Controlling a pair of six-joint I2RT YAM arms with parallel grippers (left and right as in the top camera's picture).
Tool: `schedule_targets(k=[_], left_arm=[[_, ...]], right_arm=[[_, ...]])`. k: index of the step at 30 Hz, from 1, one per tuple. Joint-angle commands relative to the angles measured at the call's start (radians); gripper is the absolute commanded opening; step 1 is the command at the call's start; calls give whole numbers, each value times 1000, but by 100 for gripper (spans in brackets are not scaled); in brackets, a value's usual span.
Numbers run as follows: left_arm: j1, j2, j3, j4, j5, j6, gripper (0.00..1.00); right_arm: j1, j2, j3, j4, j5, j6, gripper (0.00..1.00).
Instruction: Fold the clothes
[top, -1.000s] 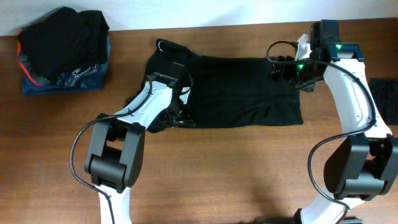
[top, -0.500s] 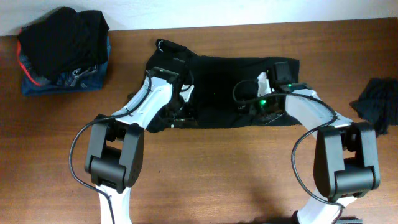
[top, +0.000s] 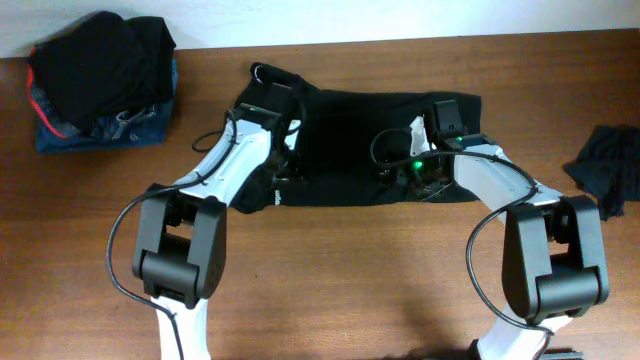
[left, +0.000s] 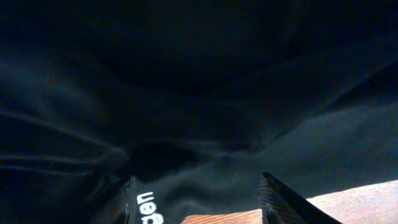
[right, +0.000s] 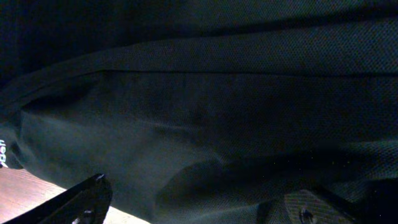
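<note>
The black T-shirt lies spread as a wide band on the wooden table, just toward 12 o'clock from the table's centre. White lettering shows near its 6 o'clock hem. The left gripper hangs over that hem, its 2 fingers spread and pinching nothing. The right gripper hangs low over the fabric, fingers wide apart. A heap of clothes sits at 10 o'clock, and a dark garment at 3 o'clock.
</note>
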Motion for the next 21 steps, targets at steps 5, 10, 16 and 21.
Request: schedule_targets(k=[5, 10, 16, 21], left_arm=[[6, 10, 18, -65, 119, -41, 63], [7, 10, 18, -76, 121, -48, 63], [8, 71, 18, -9, 110, -78, 62], [8, 89, 19, 11, 109, -77, 62]], right_arm=[[5, -5, -10, 3, 10, 8, 94], [5, -5, -10, 4, 10, 8, 94], [5, -5, -10, 3, 10, 8, 94], [5, -5, -10, 3, 10, 8, 94]])
